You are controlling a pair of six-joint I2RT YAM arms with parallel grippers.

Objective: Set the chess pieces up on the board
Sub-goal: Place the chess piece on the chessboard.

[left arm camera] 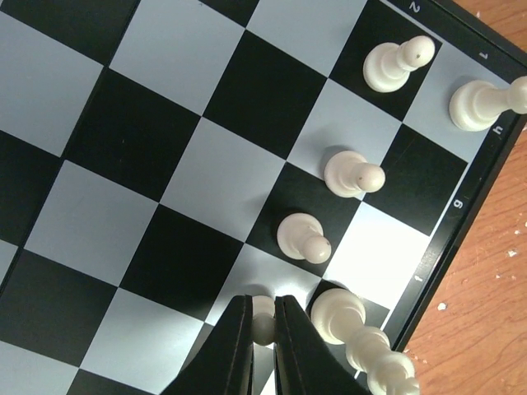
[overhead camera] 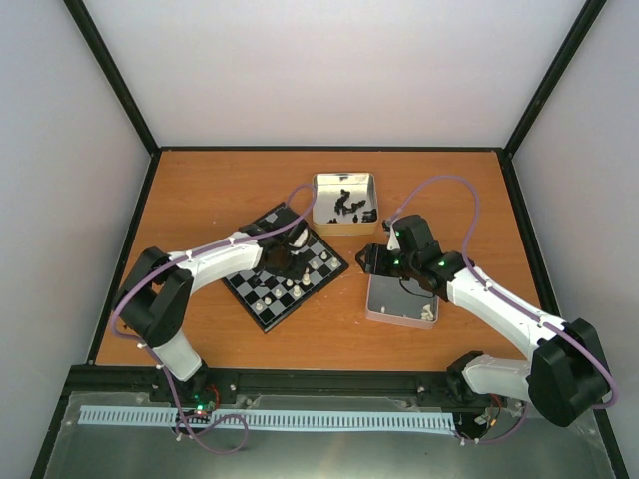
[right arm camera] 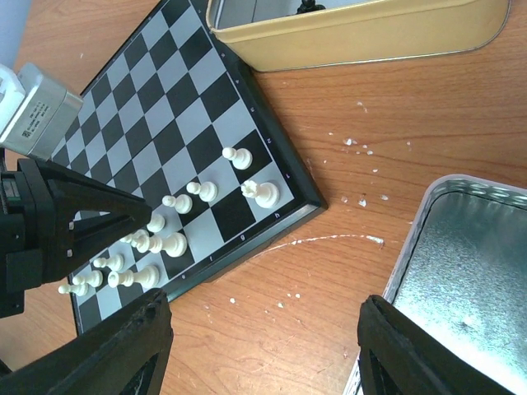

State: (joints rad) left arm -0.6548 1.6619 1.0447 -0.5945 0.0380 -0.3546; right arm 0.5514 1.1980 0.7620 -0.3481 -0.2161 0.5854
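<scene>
The board point(overhead camera: 321, 247) lies tilted at the table's middle, with cream-white chess pieces point(overhead camera: 290, 286) along its near right edge. My left gripper point(left arm camera: 263, 329) is shut on a white pawn point(left arm camera: 263, 319), low over a pale square point(left arm camera: 255, 280) in the pawns' row. Close by stand other pawns point(left arm camera: 303, 239) point(left arm camera: 352, 174) and a taller white piece point(left arm camera: 354, 329). My right gripper point(right arm camera: 263, 337) hangs open with nothing in it, over bare table between the board point(right arm camera: 148, 107) and a silver tin point(right arm camera: 461, 271). In the top view the right gripper point(overhead camera: 374, 259) is just right of the board.
A gold tin point(overhead camera: 344, 177) holding black chessmen point(overhead camera: 344, 207) stands behind the board. The silver tin point(overhead camera: 394, 304) lies under the right arm, with a white piece point(overhead camera: 429, 312) in its near corner. White crumbs point(right arm camera: 329, 240) fleck the wood. Black posts and pale walls ring the table.
</scene>
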